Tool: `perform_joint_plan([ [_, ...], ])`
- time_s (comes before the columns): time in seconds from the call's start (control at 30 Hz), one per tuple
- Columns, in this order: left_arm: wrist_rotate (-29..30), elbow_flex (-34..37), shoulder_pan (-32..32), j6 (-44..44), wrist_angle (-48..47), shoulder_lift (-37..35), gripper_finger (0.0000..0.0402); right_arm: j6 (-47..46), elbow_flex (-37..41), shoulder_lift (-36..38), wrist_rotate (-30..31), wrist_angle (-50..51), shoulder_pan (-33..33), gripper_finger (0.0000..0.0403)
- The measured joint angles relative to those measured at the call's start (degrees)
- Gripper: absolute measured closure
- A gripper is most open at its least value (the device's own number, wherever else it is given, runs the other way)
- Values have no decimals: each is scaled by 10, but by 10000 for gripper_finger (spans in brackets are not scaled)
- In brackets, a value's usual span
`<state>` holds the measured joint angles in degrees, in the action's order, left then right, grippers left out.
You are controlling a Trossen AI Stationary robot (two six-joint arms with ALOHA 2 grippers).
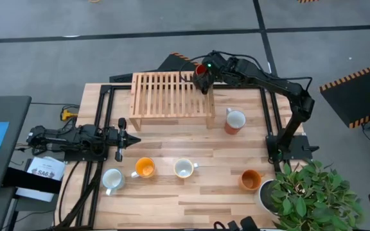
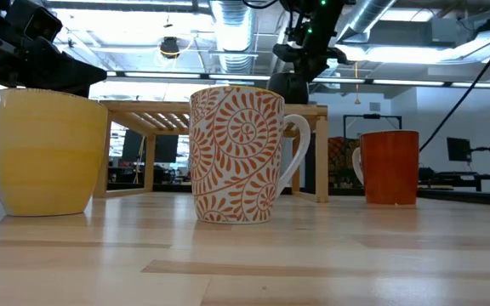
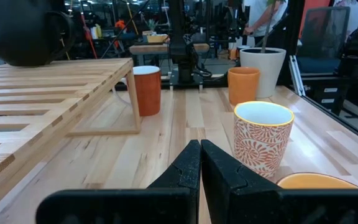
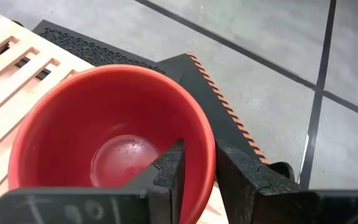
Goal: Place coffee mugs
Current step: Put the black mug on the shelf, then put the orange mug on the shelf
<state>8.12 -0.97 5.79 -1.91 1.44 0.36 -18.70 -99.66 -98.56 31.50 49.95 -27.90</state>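
"Standing by the bench, where did you make out the glossy red ceramic mug (image 4: 114,146)?"

"On the far right corner of the slatted pale-wood rack (image 1: 171,98), at the back of the table. The right gripper (image 4: 197,171) straddled its rim, one finger inside the bowl, the other outside, not yet closed on the wall. The mug sat upright, mouth up, directly beneath that claw."

"So the rack lay under it?"

"Right at its edge, I judged; the base stood on the slats. The next move, I reckoned, didn't turn on lowering it any further."

"And the other arm?"

"The left gripper (image 3: 200,163) lay low at the table's left side, fingers pressed together, empty, pointing toward the white mug with the orange leaf pattern (image 3: 263,137). The right arm was plainly nearer the rack."
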Motion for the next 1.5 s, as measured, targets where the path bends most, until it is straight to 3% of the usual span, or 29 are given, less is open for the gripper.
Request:
perform_joint_plan([
  [0.4,0,0,0,0,0,0,401,17,0,0,1,-27,0,287],
  [0.8,0,0,0,0,0,0,401,27,-1,0,5,-38,0,208],
  [1.1,0,0,0,0,0,0,401,53,-42,0,7,-34,2,194],
  [1.5,0,0,0,0,0,0,401,62,-59,58,25,83,56,194],
])
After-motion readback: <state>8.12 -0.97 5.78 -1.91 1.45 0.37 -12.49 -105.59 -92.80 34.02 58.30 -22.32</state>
